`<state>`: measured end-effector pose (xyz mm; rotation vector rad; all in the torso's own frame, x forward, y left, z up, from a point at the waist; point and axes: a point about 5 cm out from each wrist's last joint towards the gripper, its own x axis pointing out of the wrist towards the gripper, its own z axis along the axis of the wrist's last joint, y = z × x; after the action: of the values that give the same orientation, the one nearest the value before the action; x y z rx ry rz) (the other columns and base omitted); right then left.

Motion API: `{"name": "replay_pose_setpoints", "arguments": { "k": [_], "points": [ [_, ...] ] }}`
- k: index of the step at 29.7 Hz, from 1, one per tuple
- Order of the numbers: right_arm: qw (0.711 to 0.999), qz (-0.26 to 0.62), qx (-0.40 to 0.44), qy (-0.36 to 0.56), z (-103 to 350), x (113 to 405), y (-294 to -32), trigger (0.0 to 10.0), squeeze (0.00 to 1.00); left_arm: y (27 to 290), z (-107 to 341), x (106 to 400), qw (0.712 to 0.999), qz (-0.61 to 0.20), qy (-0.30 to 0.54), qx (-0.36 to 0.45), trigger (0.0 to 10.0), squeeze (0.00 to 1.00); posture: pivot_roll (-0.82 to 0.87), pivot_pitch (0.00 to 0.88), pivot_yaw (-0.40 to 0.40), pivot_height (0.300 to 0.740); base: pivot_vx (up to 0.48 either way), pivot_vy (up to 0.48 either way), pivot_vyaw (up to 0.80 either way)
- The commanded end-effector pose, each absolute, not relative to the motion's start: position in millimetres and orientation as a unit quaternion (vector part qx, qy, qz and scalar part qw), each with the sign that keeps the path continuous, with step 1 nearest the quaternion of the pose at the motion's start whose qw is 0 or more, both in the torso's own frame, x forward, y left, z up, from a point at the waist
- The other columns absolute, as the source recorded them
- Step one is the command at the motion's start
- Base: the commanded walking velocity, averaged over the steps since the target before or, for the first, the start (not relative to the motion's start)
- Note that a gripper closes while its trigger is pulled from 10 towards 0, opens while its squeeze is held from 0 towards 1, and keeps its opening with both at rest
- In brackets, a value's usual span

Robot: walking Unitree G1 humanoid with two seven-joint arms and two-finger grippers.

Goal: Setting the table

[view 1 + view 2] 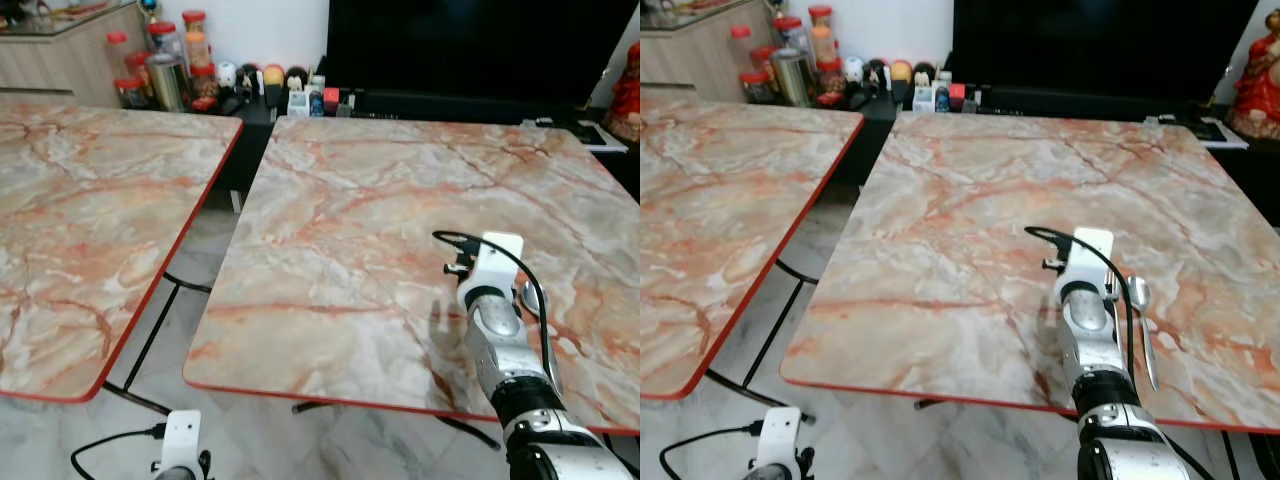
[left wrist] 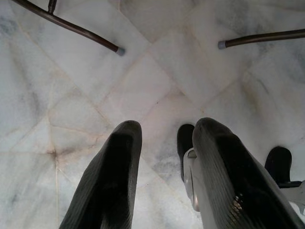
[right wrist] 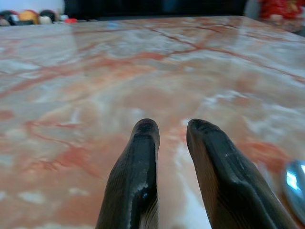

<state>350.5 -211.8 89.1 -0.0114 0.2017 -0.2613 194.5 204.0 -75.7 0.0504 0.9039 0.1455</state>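
A metal spoon [image 1: 1143,318] lies on the marble table [image 1: 380,190] near its front right part, handle pointing toward the front edge. My right arm [image 1: 492,300] reaches over that front edge, just left of the spoon. In the right wrist view the right gripper [image 3: 171,128] hovers low over the tabletop, its fingers [image 3: 143,157] slightly apart with nothing between them, so it is open; the spoon's bowl [image 3: 295,183] shines off to one side. My left arm [image 1: 180,445] is held high above the floor. The left gripper [image 2: 167,130] is open above the tiles.
A second marble table [image 1: 90,200] stands to the left, with a strip of tiled floor [image 1: 205,255] between the two. Jars and small items [image 1: 170,60] crowd a low shelf at the back, beside a black screen [image 1: 470,40]. Table legs [image 2: 86,32] cross the floor.
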Motion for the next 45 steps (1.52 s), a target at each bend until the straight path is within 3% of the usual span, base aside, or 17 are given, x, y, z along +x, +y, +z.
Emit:
{"name": "replay_pose_setpoints", "arguments": {
  "k": [1,7,8,9,15,16,29,45],
  "points": [
    [0.976,-0.171,-0.001,0.131,79.1,342.6,-225.8,10.0,0.00,206.4,-76.2,192.7,0.895,0.075,0.439,0.021,10.0,0.00,0.02,0.000,-0.035,0.728,0.000,0.000,0.00],
    [0.970,-0.188,-0.019,0.151,72.6,334.3,-237.3,10.0,0.00,206.7,-76.6,191.9,0.894,0.074,0.440,0.022,10.0,0.00,0.02,0.000,-0.030,0.728,0.000,0.000,0.00],
    [0.968,-0.193,-0.024,0.156,71.6,332.3,-239.2,10.0,0.16,206.8,-76.6,191.9,0.894,0.073,0.441,0.022,10.0,0.00,0.02,0.000,-0.030,0.728,0.000,0.000,0.00],
    [0.967,-0.197,-0.023,0.159,70.7,331.0,-240.7,10.0,1.00,206.9,-76.6,192.0,0.894,0.073,0.441,0.022,10.0,0.00,0.02,0.000,-0.029,0.728,0.000,0.000,0.00],
    [0.964,-0.204,-0.026,0.171,68.0,325.7,-245.6,10.0,0.97,206.8,-76.0,193.1,0.895,0.072,0.440,0.022,10.0,0.00,0.02,0.000,-0.026,0.728,0.000,0.000,0.00],
    [0.964,-0.201,-0.027,0.171,69.3,325.4,-247.0,10.0,0.00,206.7,-75.8,193.5,0.895,0.071,0.439,0.022,10.0,0.00,0.01,0.000,-0.024,0.728,0.000,0.000,0.00],
    [0.975,-0.167,-0.012,0.147,89.5,334.8,-244.4,10.0,0.00,205.7,-75.7,194.2,0.895,0.069,0.439,0.022,10.0,0.00,0.01,0.000,-0.022,0.728,0.000,0.000,0.00],
    [0.963,-0.165,0.004,0.211,74.8,325.4,-243.7,10.0,0.00,206.1,-76.4,192.8,0.894,0.065,0.442,0.016,10.0,0.00,0.01,0.000,-0.026,0.728,0.000,0.000,0.00]
  ]
}}
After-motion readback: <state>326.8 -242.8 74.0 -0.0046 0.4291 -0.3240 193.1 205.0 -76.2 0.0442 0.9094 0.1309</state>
